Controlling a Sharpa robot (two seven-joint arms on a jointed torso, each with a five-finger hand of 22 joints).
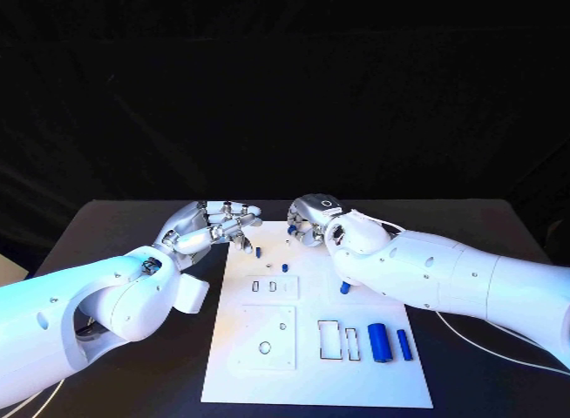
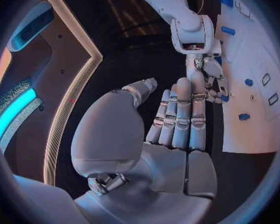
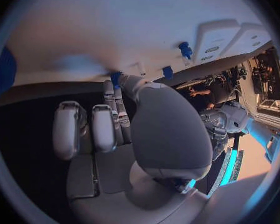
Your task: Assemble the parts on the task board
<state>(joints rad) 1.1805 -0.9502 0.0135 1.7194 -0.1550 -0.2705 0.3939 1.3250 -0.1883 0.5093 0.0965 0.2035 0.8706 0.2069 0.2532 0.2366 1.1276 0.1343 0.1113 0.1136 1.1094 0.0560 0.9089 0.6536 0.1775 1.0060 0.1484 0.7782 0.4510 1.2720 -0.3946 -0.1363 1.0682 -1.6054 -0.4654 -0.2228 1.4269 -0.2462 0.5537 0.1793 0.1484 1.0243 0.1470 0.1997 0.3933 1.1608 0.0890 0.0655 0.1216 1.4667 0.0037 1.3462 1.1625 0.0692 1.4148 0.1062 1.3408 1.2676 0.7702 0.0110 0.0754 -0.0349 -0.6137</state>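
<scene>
Resting on the black table (image 1: 122, 218), the white task board (image 1: 316, 383) occupies the centre of the head view, running from 12 o'clock down to 6 o'clock. Both hands are near its 12 o'clock edge.

Left hand (image 1: 213, 225): positioned at the board's 11 o'clock corner. The fingers (image 2: 180, 112) lie straight and close together, thumb set apart; the wrist view shows nothing held in the palm.

Right hand (image 1: 318, 215): positioned at the board's 12 o'clock edge, palm down, fingers curled toward the surface. A small blue part (image 3: 115, 78) sits at its fingertips in the right wrist view; whether the hand pinches it or merely touches it cannot be told.

Parts on the board:
- One small blue peg (image 1: 258, 252) stands just below the left hand's fingertips.
- One blue stud (image 1: 287, 266) lies just beside it, toward 4 o'clock.
- One blue piece (image 1: 345, 286) shows at the edge of the right forearm.
- A large blue cylinder (image 1: 378, 341) and a slimmer blue bar (image 1: 404, 345) lie side by side at the board's 4 o'clock area, just beside two rectangular slots (image 1: 339, 340).

Two raised white blocks (image 1: 270, 313) with cutouts sit at the board's 9 o'clock side.
</scene>
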